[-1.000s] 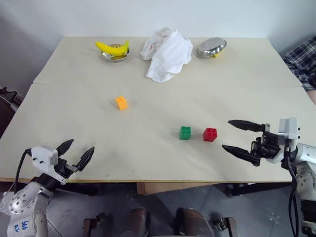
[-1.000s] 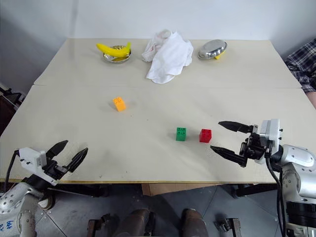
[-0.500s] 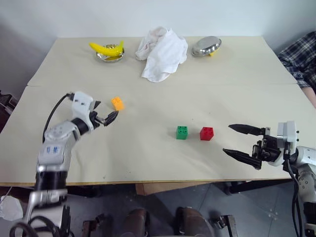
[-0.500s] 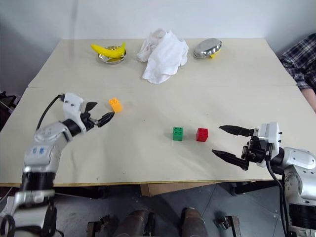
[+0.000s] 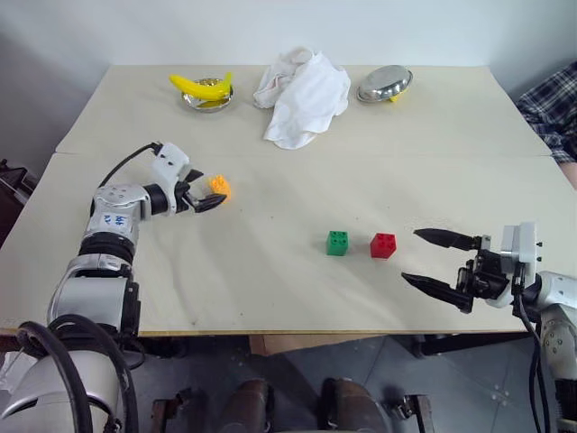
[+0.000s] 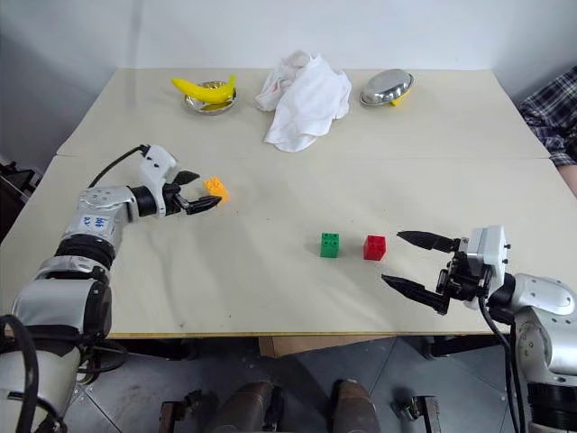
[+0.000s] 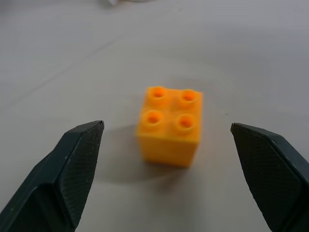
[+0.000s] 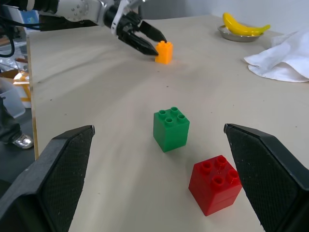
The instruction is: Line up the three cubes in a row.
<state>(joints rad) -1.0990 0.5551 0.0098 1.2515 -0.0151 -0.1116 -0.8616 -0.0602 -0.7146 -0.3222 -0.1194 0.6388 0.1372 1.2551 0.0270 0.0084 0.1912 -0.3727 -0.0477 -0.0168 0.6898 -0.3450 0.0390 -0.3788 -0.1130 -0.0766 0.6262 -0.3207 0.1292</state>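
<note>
- Orange cube (image 5: 219,186) sits alone on my table (image 5: 270,289), far from the green cube (image 5: 337,243) and red cube (image 5: 383,245), already side by side.
- My left wrist view has the left gripper (image 7: 169,140) spread wide around the orange one, not touching.
- My right wrist view has the right gripper (image 8: 159,145) spread, holding nothing.
- I think one cube is left to move.

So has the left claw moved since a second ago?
Yes. The left claw has moved from the table's near edge up toward the far side, and is now open at the orange cube.
</note>
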